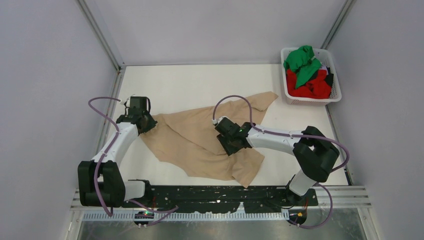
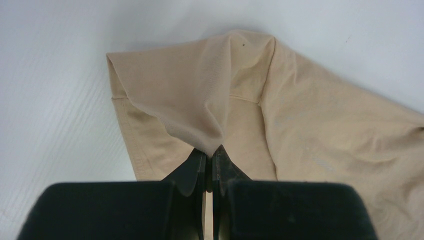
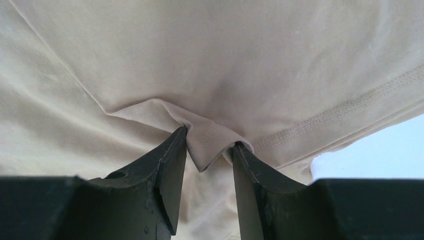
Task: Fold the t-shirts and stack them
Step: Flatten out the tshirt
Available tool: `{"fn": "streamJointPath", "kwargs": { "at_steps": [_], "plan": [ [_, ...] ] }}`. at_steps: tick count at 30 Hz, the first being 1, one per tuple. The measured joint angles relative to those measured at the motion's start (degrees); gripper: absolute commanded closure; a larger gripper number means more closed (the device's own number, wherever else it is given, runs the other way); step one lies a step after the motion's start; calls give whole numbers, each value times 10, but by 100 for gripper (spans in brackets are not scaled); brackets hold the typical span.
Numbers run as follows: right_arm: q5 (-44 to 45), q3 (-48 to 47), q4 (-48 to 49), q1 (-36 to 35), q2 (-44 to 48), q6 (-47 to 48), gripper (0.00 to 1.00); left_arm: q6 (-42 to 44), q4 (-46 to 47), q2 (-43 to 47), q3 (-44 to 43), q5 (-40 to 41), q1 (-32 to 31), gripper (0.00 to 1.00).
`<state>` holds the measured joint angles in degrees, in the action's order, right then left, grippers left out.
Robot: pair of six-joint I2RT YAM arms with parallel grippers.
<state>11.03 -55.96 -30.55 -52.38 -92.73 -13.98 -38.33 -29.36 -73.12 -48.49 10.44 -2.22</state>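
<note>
Table [image 1: 200, 85] bears beige t-shirt [image 1: 195, 142] pinched by the left jaws only.

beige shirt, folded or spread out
Spread, not folded: the beige shirt lies rumpled across the table, left gripper pinching it and right gripper still part open around a fold.

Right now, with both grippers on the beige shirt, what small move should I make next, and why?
Probably close the right gripper on the fold between its fingers, holding the left still. The left gripper is shut on the beige shirt at its left edge. The right gripper is still part open around a fold near its middle. The cloth lies rumpled, not flat enough to fold.
</note>
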Motion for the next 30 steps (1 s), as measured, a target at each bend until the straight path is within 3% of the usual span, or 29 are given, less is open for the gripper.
{"fn": "streamJointPath", "kwargs": {
  "at_steps": [9, 14, 22, 30],
  "plan": [
    [-4, 0, 17, 17, -12, -19, 66, 0, 0, 0, 0, 0, 0, 100],
    [9, 1, 31, 23, -17, -32, 94, 0, 0, 0, 2, 0, 0, 100],
    [57, 30, 55, 28, 9, -63, 95, 0, 0, 23, 11, 0, 0, 100],
    [167, 53, 85, 68, 185, -83, 95, 0, -5, 141, 12, 6, 0, 100]
  ]
}}
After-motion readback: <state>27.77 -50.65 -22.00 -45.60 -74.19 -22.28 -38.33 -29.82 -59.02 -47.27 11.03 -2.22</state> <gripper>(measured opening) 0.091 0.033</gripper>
